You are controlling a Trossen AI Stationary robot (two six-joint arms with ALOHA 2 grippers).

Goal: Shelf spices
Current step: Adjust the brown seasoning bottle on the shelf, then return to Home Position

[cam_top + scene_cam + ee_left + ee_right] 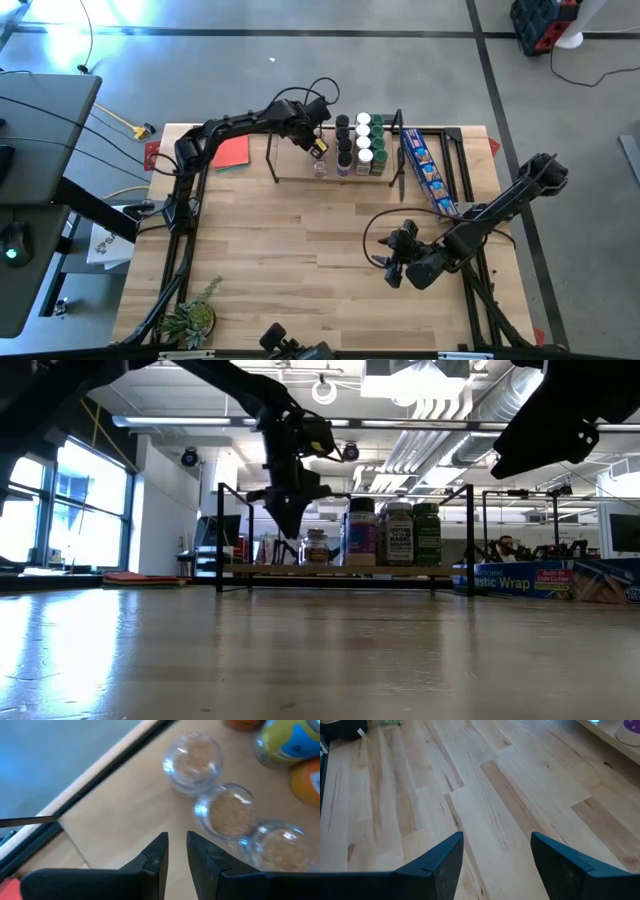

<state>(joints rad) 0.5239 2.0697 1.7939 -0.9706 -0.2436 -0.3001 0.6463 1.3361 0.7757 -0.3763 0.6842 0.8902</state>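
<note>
I am holding the left gripper (pixel 176 851) nearly closed and empty over the shelf (pixel 120 815), just beside three clear-topped spice jars (pixel 227 815). Any sideways drift risks toppling them. The right gripper (pixel 496 851) is hanging open over the bare tabletop (pixel 485 790).

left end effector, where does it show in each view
High view: left end effector over the shelf's left part.
Low view: hanging above the shelf, left of the jars.
Left wrist view: fingers nearly closed, empty, beside clear-topped jars.
Right wrist view: not in it.
Shared landmark: the shelf.
</note>
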